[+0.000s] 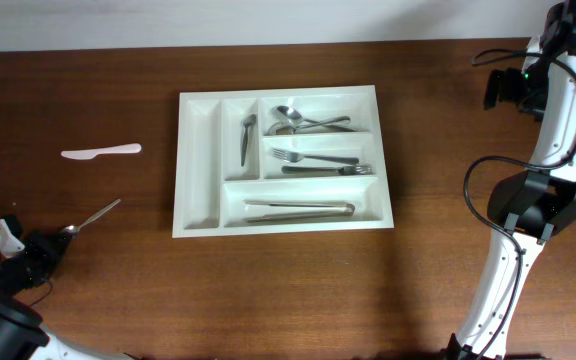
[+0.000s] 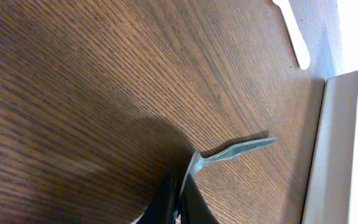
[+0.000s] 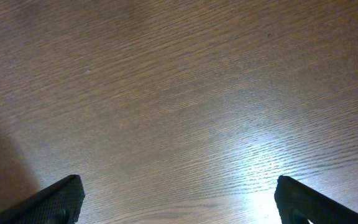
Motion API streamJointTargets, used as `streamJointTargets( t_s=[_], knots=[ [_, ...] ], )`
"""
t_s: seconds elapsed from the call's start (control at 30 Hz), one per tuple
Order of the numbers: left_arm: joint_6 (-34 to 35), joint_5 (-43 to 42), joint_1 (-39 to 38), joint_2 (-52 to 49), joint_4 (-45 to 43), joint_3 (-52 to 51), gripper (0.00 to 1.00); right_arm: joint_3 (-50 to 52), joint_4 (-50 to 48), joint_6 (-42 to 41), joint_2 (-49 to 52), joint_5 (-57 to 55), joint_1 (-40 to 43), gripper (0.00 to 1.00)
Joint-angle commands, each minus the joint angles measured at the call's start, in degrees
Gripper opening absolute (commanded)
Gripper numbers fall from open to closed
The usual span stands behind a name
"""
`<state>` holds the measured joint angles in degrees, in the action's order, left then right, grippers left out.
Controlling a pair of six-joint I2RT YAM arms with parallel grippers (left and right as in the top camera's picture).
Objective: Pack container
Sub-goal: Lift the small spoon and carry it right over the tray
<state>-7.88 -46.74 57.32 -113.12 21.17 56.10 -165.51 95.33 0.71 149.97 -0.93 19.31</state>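
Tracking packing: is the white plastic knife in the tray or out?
Out: the knife lies on the table, left of the tray.

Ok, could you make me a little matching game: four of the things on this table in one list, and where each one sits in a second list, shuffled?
Things
1. tongs
2. fork
3. white knife
4. loose steel utensil

Places
A. on the table, left of the tray, untouched
B. pinched in the left jaws
C. tray's bottom long slot
D. tray's middle long slot

Pairs: 1-C, 2-D, 3-A, 4-B
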Motion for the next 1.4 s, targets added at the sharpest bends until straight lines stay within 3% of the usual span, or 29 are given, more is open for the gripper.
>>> streamJointTargets(
  t_s=[0.0, 0.8, 1.07, 1.37],
  knots=[
    [-0.5, -0.3, -0.2, -1.5, 0.0, -0.9, 0.02, 0.4, -0.2, 0.4, -1.3, 0.5, 0.2, 0.99],
    [2.8, -33.1, -2.9, -0.6, -2.6, 5.7, 0.02, 0.4, -0.2, 0.4, -1.3, 0.5, 0.2, 0.99],
    [4.6, -31.4, -10.9, 6.7, -2.5, 5.9, 0.02, 0.4, -0.2, 0.4, -1.3, 0.5, 0.2, 0.99],
    [18.0, -8.9, -24.9, 24.6, -2.5, 6.0, 0.02, 0.4, -0.2, 0.4, -1.3, 0.5, 0.2, 0.99]
  ],
)
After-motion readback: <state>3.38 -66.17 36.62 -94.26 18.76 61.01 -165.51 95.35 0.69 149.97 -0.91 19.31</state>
